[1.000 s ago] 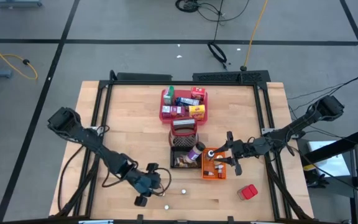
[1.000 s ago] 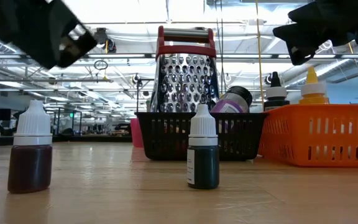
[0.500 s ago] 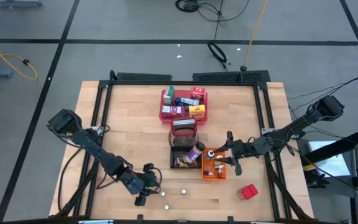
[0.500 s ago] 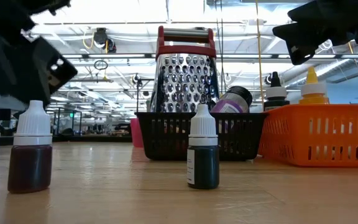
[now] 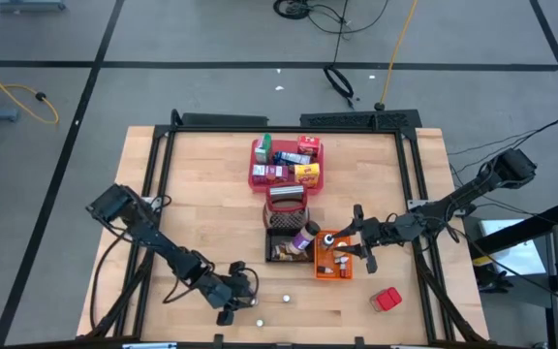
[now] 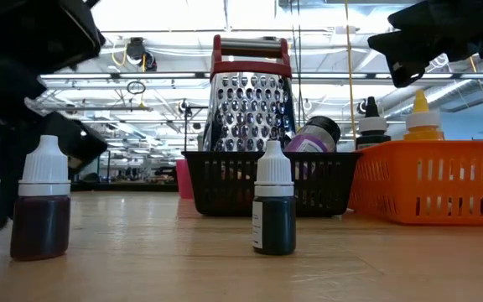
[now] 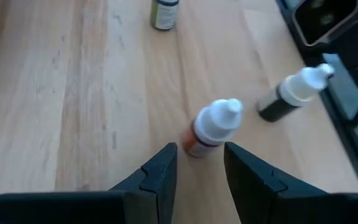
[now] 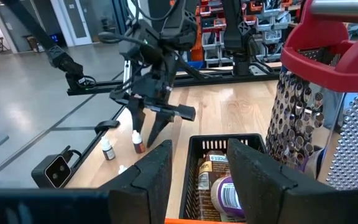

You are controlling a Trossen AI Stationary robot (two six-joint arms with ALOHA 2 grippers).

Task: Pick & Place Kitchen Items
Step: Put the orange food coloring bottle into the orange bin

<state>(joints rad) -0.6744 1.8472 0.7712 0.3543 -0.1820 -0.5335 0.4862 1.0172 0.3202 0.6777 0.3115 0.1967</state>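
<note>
Now left gripper (image 7: 199, 163), jaws parted and empty, hovers just short of the brown dropper bottle (image 7: 211, 128) near the surface's (image 5: 211, 213) front edge. Right gripper (image 5: 355, 236), also parted and empty, waits above the orange bin (image 5: 333, 269). Risk: a finger clips the narrow cap and topples the bottle toward the neighbouring dark bottle (image 7: 288, 94).

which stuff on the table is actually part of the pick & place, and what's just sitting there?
Job items:
- brown dropper bottle, open left gripper just short of it
- dark dropper bottle
- boxes on the red tray
- pouches and purple-label bottle in the black basket
- red pack

Just there:
- red tray
- black basket
- orange bin
- grater
</note>
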